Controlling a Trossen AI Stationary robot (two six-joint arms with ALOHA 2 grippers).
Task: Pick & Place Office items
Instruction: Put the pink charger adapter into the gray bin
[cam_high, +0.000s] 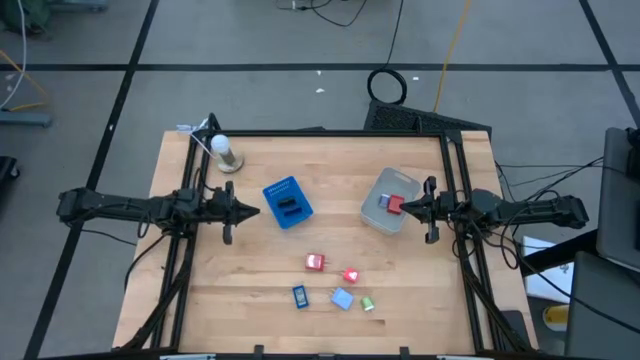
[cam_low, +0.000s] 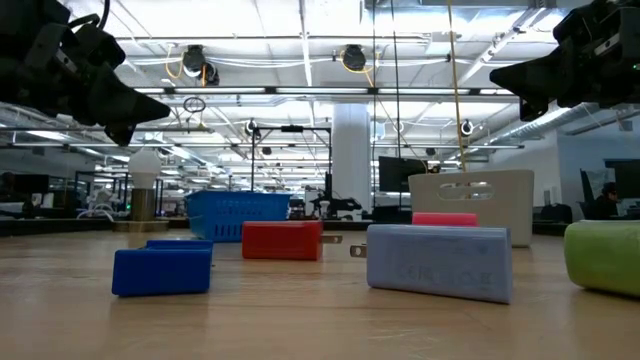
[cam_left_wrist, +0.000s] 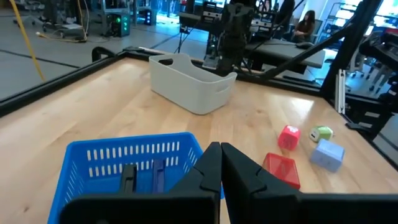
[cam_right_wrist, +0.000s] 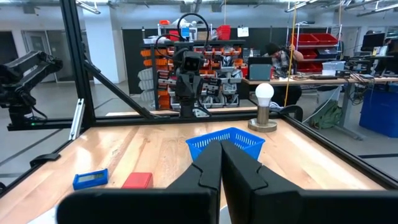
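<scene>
Five small pieces (cam_high: 336, 282) lie loose at lower centre; we see something red (cam_high: 394, 205) in the tub (cam_high: 378, 212); left gripper (cam_high: 252, 210) and right gripper (cam_high: 405, 207) jaws together.

Green piece (cam_low: 604, 256) ran off the low view's right edge. Blue basket (cam_left_wrist: 124, 165) front hidden behind left gripper (cam_left_wrist: 220, 163) in wrist view. Contents of white tub (cam_high: 390, 200) seen from above: a red block and a small blue piece
</scene>
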